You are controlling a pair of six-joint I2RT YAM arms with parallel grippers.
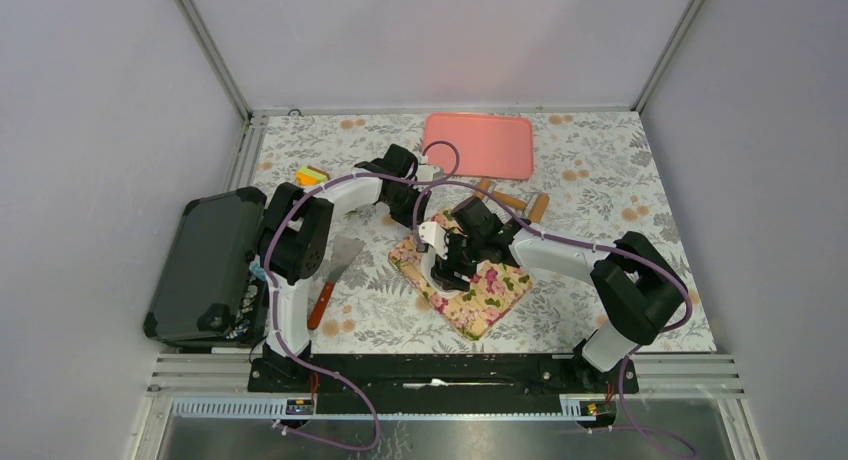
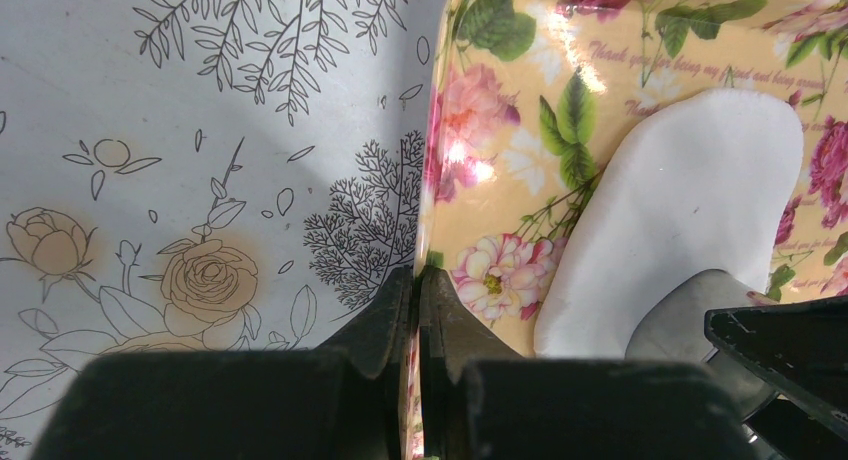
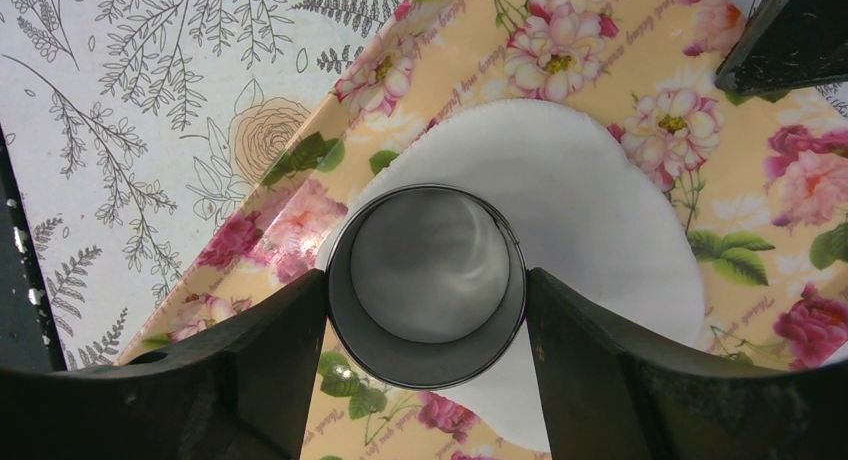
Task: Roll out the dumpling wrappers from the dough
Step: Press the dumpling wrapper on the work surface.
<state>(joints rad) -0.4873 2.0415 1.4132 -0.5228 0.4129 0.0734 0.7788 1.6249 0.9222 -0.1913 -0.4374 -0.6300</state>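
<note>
The dough (image 3: 600,210) lies as a thin white sheet on a floral board (image 3: 640,60). A shiny metal ring (image 3: 427,355) stands on the sheet's near edge, with white dough showing inside it. My right gripper (image 3: 427,278) is shut on the ring, one finger against each side. My left gripper (image 2: 418,280) is shut on the rim of the floral board (image 2: 500,100), beside the dough (image 2: 690,200). In the top view both grippers meet over the board (image 1: 497,292). The dumpling wrappers are out of view.
A pink tray (image 1: 478,145) sits at the back. A wooden rolling pin (image 1: 510,200) lies just behind the board. A scraper with an orange handle (image 1: 335,270) lies left of the board, and a black case (image 1: 205,265) fills the left edge.
</note>
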